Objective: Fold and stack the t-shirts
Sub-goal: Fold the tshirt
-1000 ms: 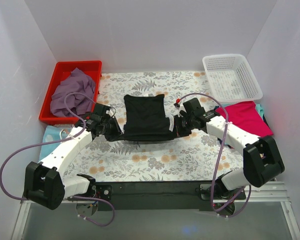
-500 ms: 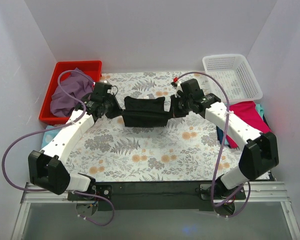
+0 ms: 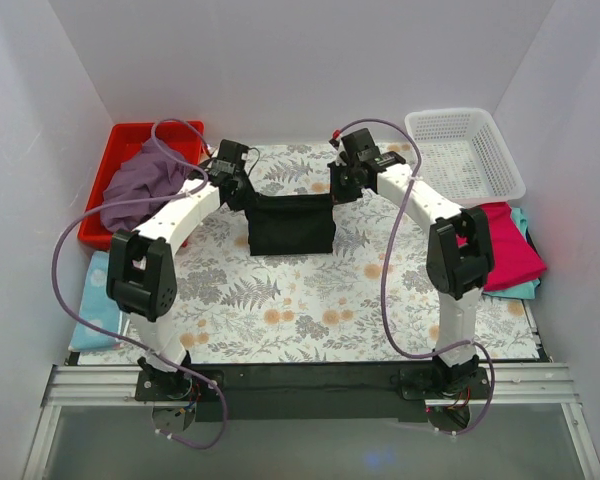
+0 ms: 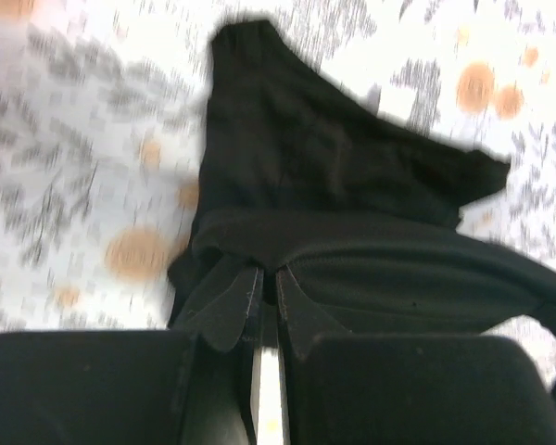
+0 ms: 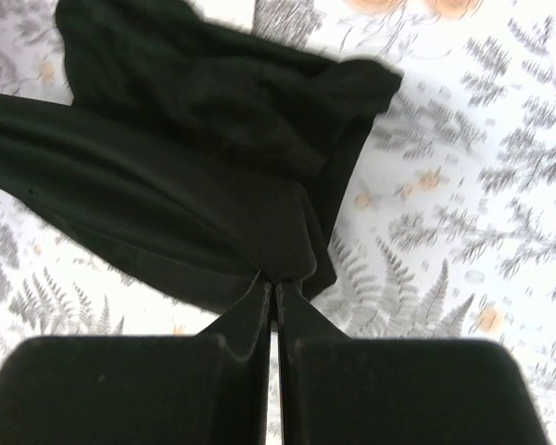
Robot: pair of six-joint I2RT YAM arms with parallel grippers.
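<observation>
The black t-shirt (image 3: 291, 226) lies folded on the flowered table cover, its far edge lifted between both grippers. My left gripper (image 3: 247, 196) is shut on its far left corner; the wrist view shows the black cloth (image 4: 352, 213) pinched at the fingertips (image 4: 268, 272). My right gripper (image 3: 332, 192) is shut on the far right corner, cloth (image 5: 195, 176) pinched at its tips (image 5: 274, 281). The dusty purple t-shirt (image 3: 140, 185) is heaped in the red bin (image 3: 120, 135). The magenta-pink t-shirt (image 3: 510, 245) lies on a teal one (image 3: 525, 290) at the right.
A white basket (image 3: 465, 155) stands at the back right. A light blue cloth (image 3: 88, 310) lies at the left edge. White walls close in the back and sides. Purple cables loop off both arms.
Both grippers have carried the shirt's near edge away from me over the rest, to the far edge. The shirt now lies folded shorter and farther back.
</observation>
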